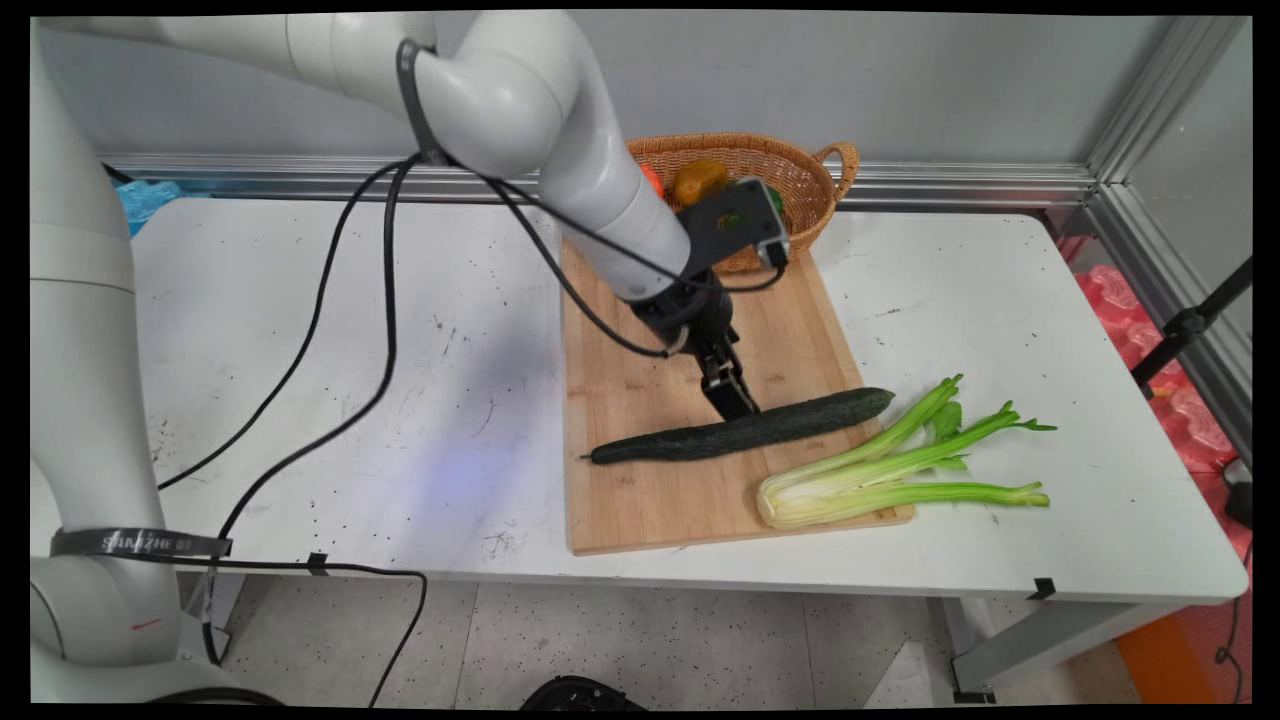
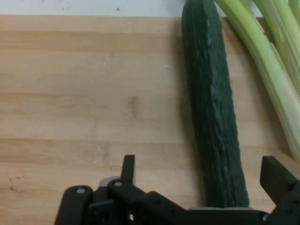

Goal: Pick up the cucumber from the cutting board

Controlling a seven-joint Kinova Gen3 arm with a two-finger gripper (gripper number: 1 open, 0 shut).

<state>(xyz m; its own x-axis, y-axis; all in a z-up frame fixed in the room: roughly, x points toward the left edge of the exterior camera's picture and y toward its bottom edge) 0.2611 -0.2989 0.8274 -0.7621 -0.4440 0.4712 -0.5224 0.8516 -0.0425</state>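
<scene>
A long dark green cucumber (image 1: pixel 740 432) lies across a wooden cutting board (image 1: pixel 640 500), its right tip reaching past the board's edge. My gripper (image 1: pixel 735 405) reaches just above the cucumber's middle from the far side. In the hand view the gripper (image 2: pixel 201 171) is open and the cucumber (image 2: pixel 213 108) runs between the two fingers. It lies close to the right finger (image 2: pixel 276 176), with a wide gap to the left one. Nothing is held. A celery bunch (image 1: pixel 880 470) lies just in front of the cucumber, and its pale stalks (image 2: pixel 272 61) show beside it in the hand view.
A wicker basket (image 1: pixel 800 175) with an orange-brown fruit (image 1: pixel 700 180) and other produce stands at the board's far end, partly behind the arm. Black cables hang over the table's left half. An aluminium rail runs along the wall. The bare board (image 2: pixel 93 93) fills the hand view's left.
</scene>
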